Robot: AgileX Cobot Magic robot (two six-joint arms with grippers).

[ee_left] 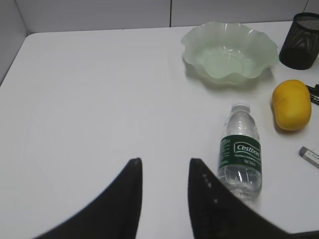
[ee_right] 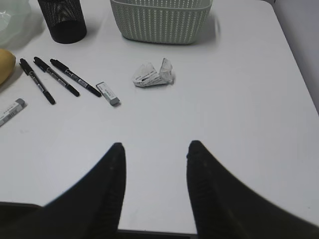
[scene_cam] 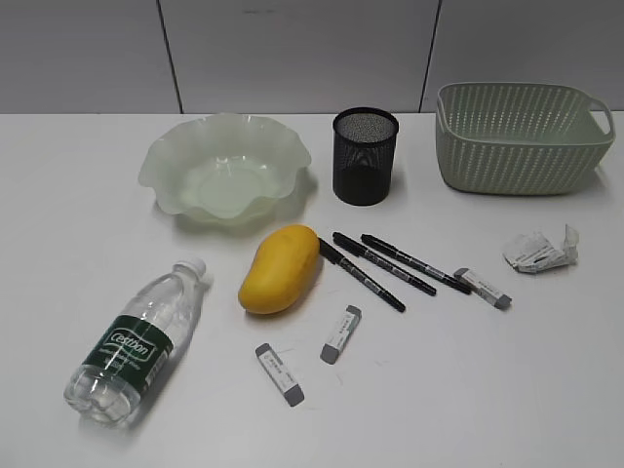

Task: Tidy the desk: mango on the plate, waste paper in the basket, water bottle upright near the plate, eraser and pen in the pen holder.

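Note:
The yellow mango [scene_cam: 280, 269] lies on the white desk [scene_cam: 88, 214] in front of the pale-green ruffled plate [scene_cam: 226, 166]. The water bottle [scene_cam: 136, 341] lies on its side at the front left. Three black pens [scene_cam: 385, 265] and three grey erasers [scene_cam: 341, 333] lie right of the mango. The crumpled waste paper [scene_cam: 541, 251] lies in front of the sage-green basket [scene_cam: 522, 136]. The black mesh pen holder [scene_cam: 366, 154] stands at the back centre. Neither arm shows in the exterior view. My left gripper [ee_left: 164, 162] is open and empty, left of the bottle [ee_left: 240, 154]. My right gripper [ee_right: 155, 147] is open and empty, near the desk's front edge, short of the paper [ee_right: 153, 74].
A grey panelled wall runs behind the desk. In the right wrist view the desk's right edge [ee_right: 294, 59] drops off beside the basket [ee_right: 159, 20]. In the left wrist view the desk's left edge [ee_left: 15, 55] shows, with bare tabletop left of the plate [ee_left: 229, 52].

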